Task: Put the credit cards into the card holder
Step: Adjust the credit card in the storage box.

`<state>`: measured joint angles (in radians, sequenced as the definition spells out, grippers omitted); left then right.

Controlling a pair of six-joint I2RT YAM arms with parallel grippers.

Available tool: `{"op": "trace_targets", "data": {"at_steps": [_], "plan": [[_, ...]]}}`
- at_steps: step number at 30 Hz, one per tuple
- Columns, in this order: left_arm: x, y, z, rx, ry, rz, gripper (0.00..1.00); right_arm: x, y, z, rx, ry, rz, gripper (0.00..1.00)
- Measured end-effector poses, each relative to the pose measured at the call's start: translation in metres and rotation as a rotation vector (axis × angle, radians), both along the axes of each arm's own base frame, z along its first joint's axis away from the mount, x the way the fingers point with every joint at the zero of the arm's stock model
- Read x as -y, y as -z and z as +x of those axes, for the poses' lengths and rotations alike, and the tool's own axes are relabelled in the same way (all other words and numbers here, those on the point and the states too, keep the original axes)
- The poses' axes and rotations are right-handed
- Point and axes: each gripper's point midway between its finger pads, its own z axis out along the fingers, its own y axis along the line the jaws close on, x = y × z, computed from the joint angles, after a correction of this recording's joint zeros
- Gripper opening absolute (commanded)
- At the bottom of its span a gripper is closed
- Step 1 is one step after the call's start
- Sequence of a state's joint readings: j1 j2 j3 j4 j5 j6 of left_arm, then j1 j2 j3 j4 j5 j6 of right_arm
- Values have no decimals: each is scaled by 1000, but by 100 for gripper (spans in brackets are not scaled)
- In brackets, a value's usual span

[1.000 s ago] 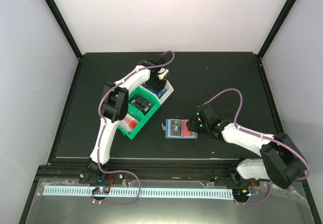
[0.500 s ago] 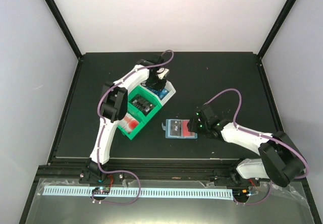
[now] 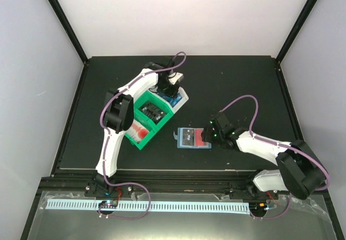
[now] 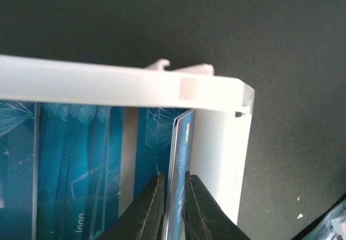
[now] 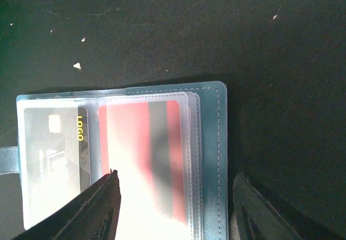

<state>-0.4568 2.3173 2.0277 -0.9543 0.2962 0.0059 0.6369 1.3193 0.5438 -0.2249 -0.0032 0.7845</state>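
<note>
Left wrist view: left gripper (image 4: 172,178) stands slightly open around a blue credit card (image 4: 181,140) in the white bin (image 4: 108,82), so close on it; right gripper (image 5: 175,194), jaws spread, hovers over the card holder (image 5: 210,142).

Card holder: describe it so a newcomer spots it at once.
On the black table, look right of the green bin. The card holder lies open there: flat, teal-blue, clear sleeves showing a dark card and a red card, unlike that boxy bin.
</note>
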Motion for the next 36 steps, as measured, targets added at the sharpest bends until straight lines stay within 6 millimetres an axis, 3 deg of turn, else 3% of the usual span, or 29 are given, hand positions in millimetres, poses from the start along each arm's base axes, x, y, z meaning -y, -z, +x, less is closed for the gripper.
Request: {"op": "trace_targets", "data": {"at_steps": [9,17,21,24,31,36], "plan": [[6,1,-13,-25,30,0,19,0,0,0,0,0,0,59],[5,2,-12,-16,38,12,2,0,0,0,0,0,0,59],[3,-1,-11,4,40,30,2,0,0,0,0,0,0,59],[-1,-11,-9,34,31,46,1,0,-3,0,7,0,5,59],[-6,-59,-3,149,7,32,2,-3,-16,4,39,1,28,59],[-9,-65,-2,156,-24,33,2,-4,-18,5,46,0,34,59]]}}
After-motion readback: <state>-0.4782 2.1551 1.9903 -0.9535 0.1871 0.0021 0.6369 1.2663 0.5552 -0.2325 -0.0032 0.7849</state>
